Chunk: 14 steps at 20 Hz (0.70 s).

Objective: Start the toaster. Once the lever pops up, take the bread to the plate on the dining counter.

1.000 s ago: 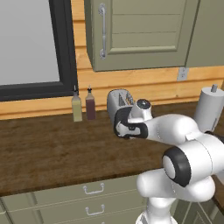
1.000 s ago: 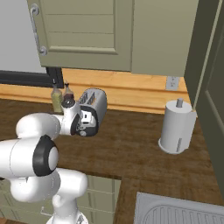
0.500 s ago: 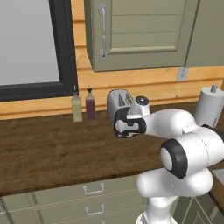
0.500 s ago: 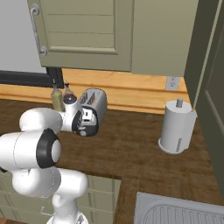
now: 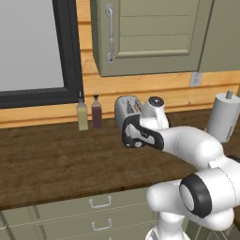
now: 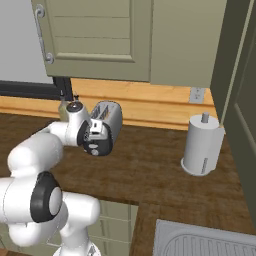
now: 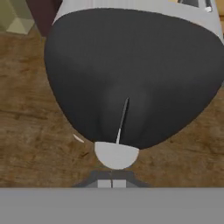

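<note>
- Hand view: looks straight at the black end panel of the toaster (image 7: 131, 74), with a thin vertical slot down its middle and a pale rounded lever knob (image 7: 116, 155) at the slot's foot, just above the fingertips.
- Sits toward the back edge of the wood counter (image 5: 56, 164), below the wall cabinet (image 5: 150, 37), beside two small bottles (image 5: 89, 112).
- Shows, from the right base view, the toaster (image 6: 107, 122) well apart from the paper-towel roll (image 6: 201, 147) nearer the counter's right end.
- Gripper (image 7: 112, 183): fingers pressed fully together, nothing between them, tips right at the knob; contact likely but cannot be confirmed.
- Risk: shut tips sliding off the small rounded knob, leaving the lever unlatched.
- Risk: a push angled into the panel rather than along the slot, shoving the light toaster back toward the wall or twisting it.
- Risk: lingering over the slot, blocking the lever's later rise.
- Bread cannot be made out in the top slots.
</note>
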Tool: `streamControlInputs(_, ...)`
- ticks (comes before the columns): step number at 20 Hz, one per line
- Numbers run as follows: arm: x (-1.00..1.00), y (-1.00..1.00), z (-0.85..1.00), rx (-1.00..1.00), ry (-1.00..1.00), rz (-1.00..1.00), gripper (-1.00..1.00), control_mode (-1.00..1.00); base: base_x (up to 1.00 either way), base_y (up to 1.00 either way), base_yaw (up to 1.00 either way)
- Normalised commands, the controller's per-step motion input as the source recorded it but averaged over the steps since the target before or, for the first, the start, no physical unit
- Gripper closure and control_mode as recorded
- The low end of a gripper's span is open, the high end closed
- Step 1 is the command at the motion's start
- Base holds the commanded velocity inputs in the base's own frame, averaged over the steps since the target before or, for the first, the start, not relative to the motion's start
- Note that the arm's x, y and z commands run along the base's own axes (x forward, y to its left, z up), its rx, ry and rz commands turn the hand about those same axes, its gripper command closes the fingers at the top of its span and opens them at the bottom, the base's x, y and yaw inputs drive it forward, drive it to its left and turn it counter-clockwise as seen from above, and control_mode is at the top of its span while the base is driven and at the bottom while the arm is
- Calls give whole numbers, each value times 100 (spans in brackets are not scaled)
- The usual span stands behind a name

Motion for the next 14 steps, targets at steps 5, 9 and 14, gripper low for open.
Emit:
streamControlInputs(5, -21, 0, 65, 0, -3, 0, 100, -100, 0, 0, 0)
streamControlInputs(9, -20, -1, 50, 0, -13, 0, 100, -100, 0, 0, 0)
streamControlInputs(14, -17, -5, 35, 0, -15, 0, 100, -100, 0, 0, 0)
